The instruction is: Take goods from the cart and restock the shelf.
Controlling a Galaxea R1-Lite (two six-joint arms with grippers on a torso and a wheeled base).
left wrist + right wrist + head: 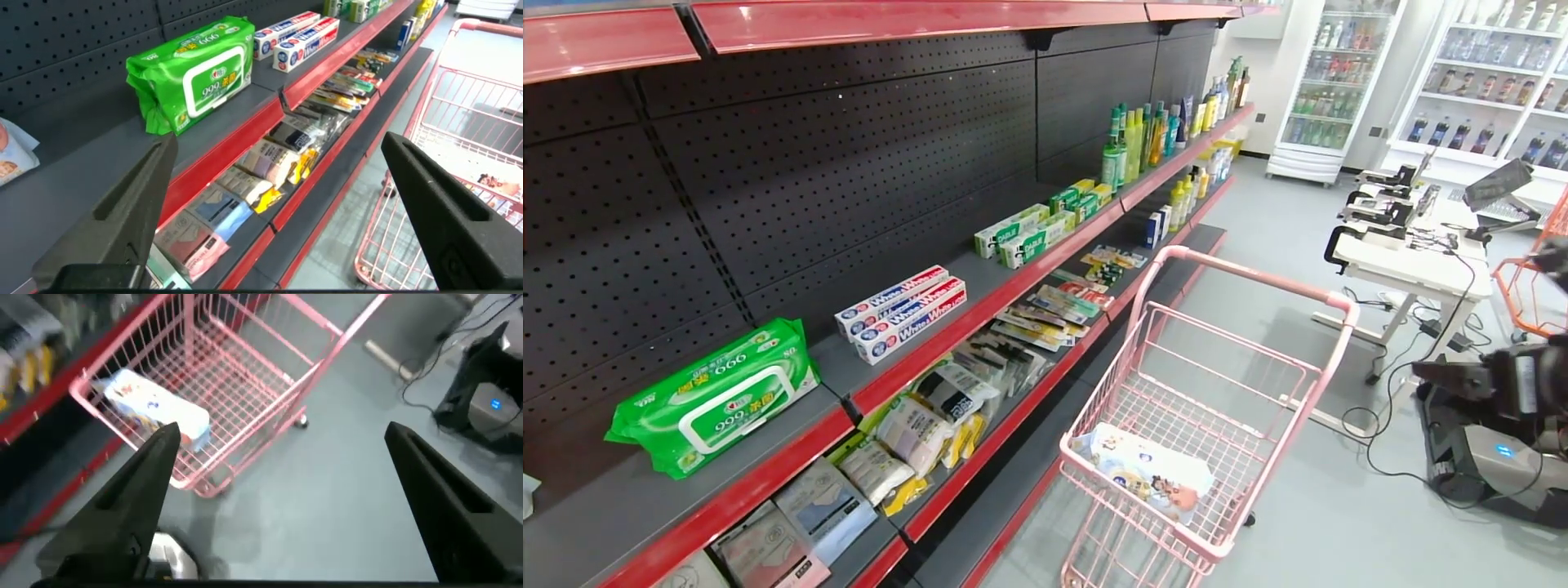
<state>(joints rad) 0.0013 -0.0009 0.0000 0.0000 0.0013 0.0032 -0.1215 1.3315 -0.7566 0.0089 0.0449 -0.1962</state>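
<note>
A pink wire cart [1327, 298] stands in the aisle beside the shelf, with one white printed pack [1147, 474] lying in its basket. On the upper shelf board [621, 506] lie a green wipes pack [715, 396] and toothpaste boxes [903, 310]. My left gripper [278, 143] hovers open and holding nothing over the shelf front, with the green pack [196, 73] beyond it and the cart [466, 139] to one side. My right gripper [278, 437] is open and holding nothing above the floor, near the cart [343, 339] and its white pack [155, 404].
The lower shelf [980, 457] holds several flat packets, and bottles [1143, 139] stand farther along. A white desk [1413, 261] with devices, an orange cart [1531, 286], floor cables [1396, 408] and a grey machine [1486, 457] lie to the right. Drink coolers [1331, 82] line the back wall.
</note>
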